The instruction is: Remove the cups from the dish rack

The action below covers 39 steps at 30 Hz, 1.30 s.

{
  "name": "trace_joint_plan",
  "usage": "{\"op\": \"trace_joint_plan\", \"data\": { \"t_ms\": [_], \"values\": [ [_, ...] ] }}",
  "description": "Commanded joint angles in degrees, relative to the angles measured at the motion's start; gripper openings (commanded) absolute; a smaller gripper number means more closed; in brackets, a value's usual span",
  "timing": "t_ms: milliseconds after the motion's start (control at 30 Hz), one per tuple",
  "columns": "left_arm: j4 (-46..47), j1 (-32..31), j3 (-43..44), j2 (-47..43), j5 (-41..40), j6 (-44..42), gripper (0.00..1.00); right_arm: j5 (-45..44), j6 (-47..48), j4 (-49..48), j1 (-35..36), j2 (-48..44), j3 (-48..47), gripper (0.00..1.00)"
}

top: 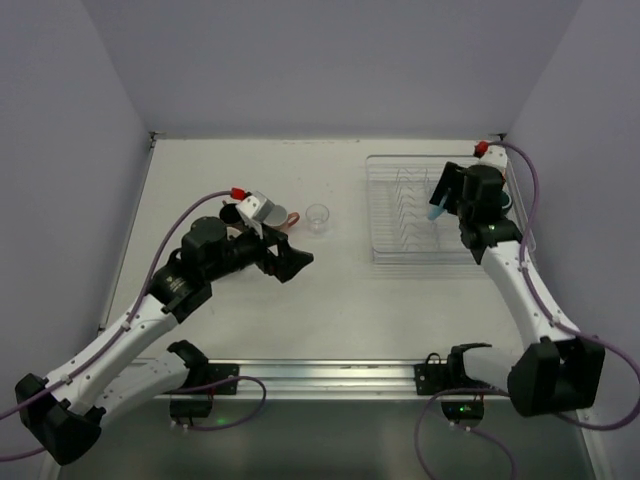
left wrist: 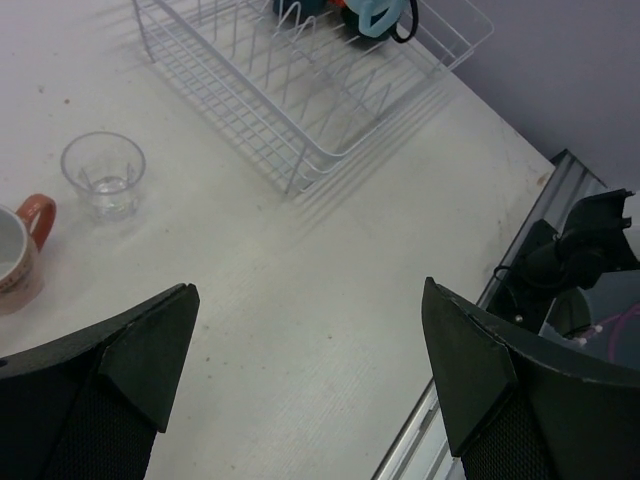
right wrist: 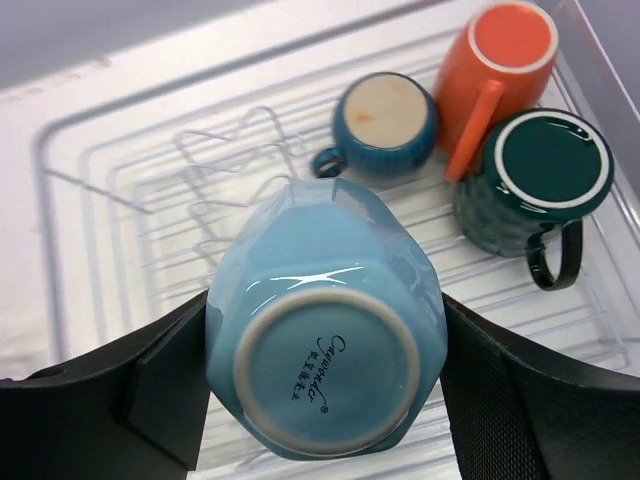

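My right gripper point(right wrist: 325, 375) is shut on a light blue cup point(right wrist: 325, 330), its base turned toward the camera and one finger pressed on each side. It hangs just above the white wire dish rack point(right wrist: 120, 230). In the rack's far corner lie a dark blue cup point(right wrist: 385, 122), an orange cup point(right wrist: 498, 70) and a dark teal cup point(right wrist: 545, 180). My left gripper point(left wrist: 310, 340) is open over bare table with nothing between its fingers. Beyond it stand a clear glass tumbler point(left wrist: 104, 175) and a white cup point(left wrist: 15, 255) with an orange handle. From above, the held cup point(top: 436, 211) sits over the rack point(top: 372, 210).
A metal rail point(top: 330, 375) runs along the near table edge, carrying both arm bases. Grey walls close the table on three sides. The rack stands at the back right, close to the right wall.
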<state>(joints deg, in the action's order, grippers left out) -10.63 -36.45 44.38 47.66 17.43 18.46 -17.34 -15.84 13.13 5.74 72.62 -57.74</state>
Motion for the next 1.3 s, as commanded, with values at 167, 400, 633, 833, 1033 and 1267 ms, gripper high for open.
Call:
{"op": "trace_joint_plan", "data": {
  "t_ms": [167,400,633,833,1033,1267],
  "values": [
    [18.4,0.0,1.3,8.5,9.2,15.1,1.00,21.5,-11.7,-14.4,7.2,-22.1,8.9,0.37],
    [34.9,-1.9,-0.3,18.3,11.8,24.9,1.00,45.5,-31.7,-33.6,8.8,-26.1,22.6,0.37],
    [41.4,-5.1,0.2,24.8,9.1,27.6,0.98,49.7,-37.5,-43.9,12.9,-26.2,28.4,0.38],
    [44.7,-7.1,1.1,28.1,8.7,28.4,0.93,51.3,-41.6,-52.8,14.0,-23.3,33.2,0.38],
    [46.5,-8.0,0.4,25.3,5.6,27.0,0.42,50.6,-44.5,-57.7,14.8,-20.3,36.6,0.50],
    [31.4,-8.0,2.0,19.3,-2.2,21.2,0.10,47.8,-43.8,-54.0,14.9,-21.7,37.3,0.94]
  ]
}}
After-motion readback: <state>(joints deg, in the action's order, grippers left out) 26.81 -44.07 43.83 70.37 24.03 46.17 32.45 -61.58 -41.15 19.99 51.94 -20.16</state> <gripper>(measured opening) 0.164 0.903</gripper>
